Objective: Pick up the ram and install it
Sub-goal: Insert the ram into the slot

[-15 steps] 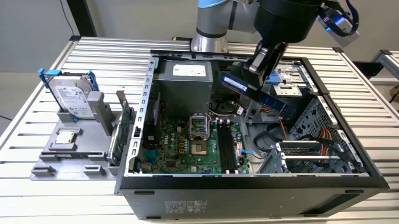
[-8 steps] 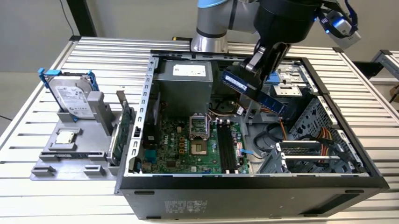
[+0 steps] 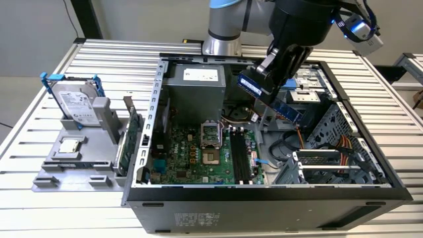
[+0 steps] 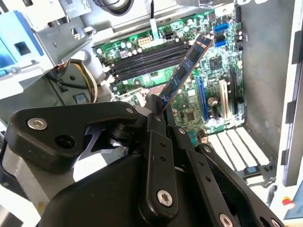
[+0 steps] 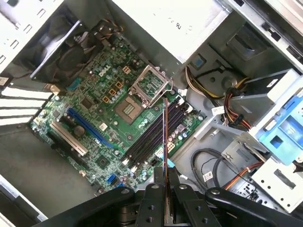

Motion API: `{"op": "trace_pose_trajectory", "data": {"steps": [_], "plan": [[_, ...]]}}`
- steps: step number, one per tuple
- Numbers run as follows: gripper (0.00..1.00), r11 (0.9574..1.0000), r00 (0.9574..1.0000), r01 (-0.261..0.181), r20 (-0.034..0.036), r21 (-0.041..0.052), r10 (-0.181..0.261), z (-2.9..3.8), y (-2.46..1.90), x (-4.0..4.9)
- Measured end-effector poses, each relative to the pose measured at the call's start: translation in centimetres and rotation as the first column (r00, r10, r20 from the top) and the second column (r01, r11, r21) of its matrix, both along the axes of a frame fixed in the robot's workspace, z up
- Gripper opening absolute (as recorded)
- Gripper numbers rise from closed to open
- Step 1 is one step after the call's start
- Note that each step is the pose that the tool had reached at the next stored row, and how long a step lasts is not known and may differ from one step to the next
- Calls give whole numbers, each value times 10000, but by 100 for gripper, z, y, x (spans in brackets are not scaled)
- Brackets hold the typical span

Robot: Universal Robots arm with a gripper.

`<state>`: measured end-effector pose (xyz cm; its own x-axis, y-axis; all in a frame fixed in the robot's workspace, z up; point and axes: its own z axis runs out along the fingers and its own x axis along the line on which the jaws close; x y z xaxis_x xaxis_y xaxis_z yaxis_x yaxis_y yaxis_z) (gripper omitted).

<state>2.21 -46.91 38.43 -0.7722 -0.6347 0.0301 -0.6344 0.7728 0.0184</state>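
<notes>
A slatted silver metal worktop (image 3: pixel 39 124) carries an open black and grey desktop computer case (image 3: pixel 264 198), lying on its side, with pale walls behind. Above the case, the black robot gripper (image 3: pixel 274 79) has its jaws closed on the ram (image 3: pixel 271 96), a long thin blue circuit-board stick with black chips, held tilted in the air over the green motherboard (image 3: pixel 205 153). Beside the case stands a grey plastic parts holder (image 3: pixel 73 163) with a silver hard drive in a blue frame (image 3: pixel 73 101).
</notes>
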Motion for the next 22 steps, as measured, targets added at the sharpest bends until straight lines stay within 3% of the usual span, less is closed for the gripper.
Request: {"op": "trace_pose_trajectory", "data": {"steps": [5, 15, 18, 22], "plan": [[0, 9974, 9974, 721, 0, 0, -721, 0, 0, 0], [0, 9854, 9854, 1700, 0, 0, -1700, 0, 0, 0], [0, 9793, 9793, 2024, 0, 0, -2024, -1, 0, 0], [0, 9680, 9680, 2509, 0, 0, -2509, -1, 0, 0]]}}
